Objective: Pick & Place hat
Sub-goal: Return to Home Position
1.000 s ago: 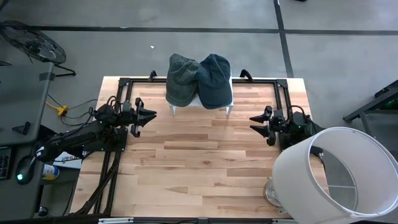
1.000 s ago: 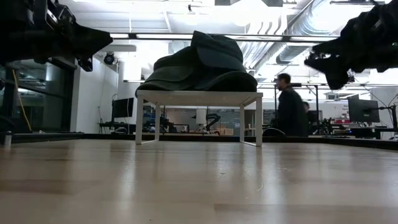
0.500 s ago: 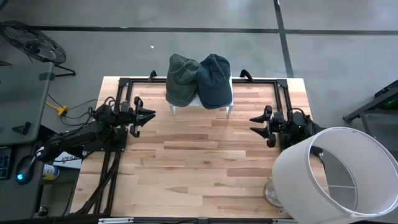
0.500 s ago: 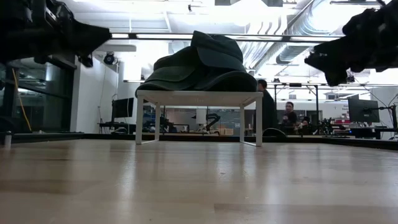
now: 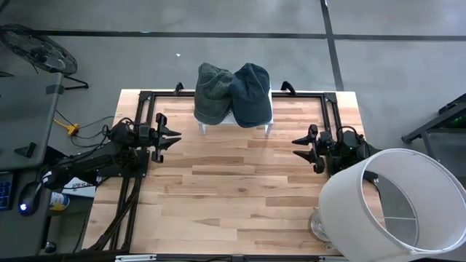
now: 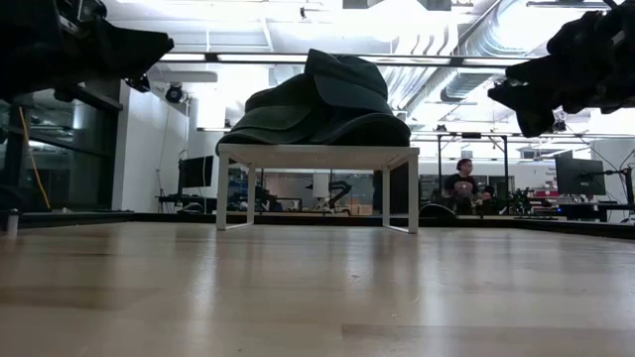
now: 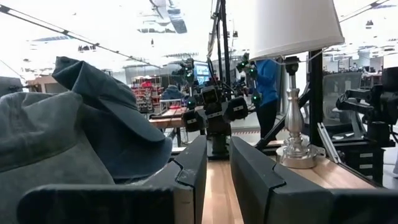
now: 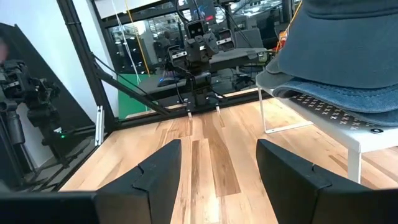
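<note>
Caps sit side by side on the white shelf (image 5: 270,121), which stands at the middle of the table's (image 5: 240,196) far edge; the gray cap (image 5: 212,91) lies on the shelf's left part and the blue cap (image 5: 251,93) on its right part, the two touching where they meet, with the blue one's edge overlapping the gray one; in the low view they form one dark heap on the shelf top, and both brims hang over the shelf's front rim.

The left gripper (image 5: 177,137) hangs above the table near its left edge, pointing across toward the right side; its fingers stand a narrow gap apart and hold nothing; the right gripper (image 5: 294,145) hangs near the right edge, facing the left one, with its fingers half open and empty; both are well apart from the shelf and the caps.

A lamp with a white shade (image 5: 393,204) stands at the table's near right corner, just beside the right arm.
</note>
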### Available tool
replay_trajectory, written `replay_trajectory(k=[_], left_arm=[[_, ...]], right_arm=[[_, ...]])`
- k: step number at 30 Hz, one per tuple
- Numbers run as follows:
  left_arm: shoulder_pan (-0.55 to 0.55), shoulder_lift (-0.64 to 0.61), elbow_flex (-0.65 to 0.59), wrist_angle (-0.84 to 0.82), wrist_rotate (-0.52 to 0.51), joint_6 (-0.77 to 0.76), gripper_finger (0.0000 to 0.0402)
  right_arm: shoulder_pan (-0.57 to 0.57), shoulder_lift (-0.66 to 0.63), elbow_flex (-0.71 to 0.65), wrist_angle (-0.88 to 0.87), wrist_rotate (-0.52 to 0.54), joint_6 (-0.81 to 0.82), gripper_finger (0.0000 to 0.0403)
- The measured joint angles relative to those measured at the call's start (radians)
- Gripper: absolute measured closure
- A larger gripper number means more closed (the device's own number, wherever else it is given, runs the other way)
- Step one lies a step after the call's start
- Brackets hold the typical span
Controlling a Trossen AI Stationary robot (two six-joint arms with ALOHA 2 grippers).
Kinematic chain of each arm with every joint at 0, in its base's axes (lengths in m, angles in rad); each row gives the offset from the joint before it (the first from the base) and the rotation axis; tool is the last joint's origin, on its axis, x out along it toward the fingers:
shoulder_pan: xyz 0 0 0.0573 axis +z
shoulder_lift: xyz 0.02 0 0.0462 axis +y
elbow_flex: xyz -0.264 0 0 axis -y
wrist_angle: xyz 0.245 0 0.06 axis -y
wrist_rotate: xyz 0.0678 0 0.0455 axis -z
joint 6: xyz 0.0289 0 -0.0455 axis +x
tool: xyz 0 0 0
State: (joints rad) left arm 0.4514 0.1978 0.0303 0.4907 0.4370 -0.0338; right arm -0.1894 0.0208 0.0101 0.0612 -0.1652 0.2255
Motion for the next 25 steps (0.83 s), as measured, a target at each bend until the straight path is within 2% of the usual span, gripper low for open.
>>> replay_trajectory(k=[25], left_arm=[[0.0, 0.0, 0.005, -0.189, 0.0, 0.0, 0.0333]], right_arm=[[0.0, 0.0, 0.001, 0.003, 0.001, 0.001, 0.0201]])
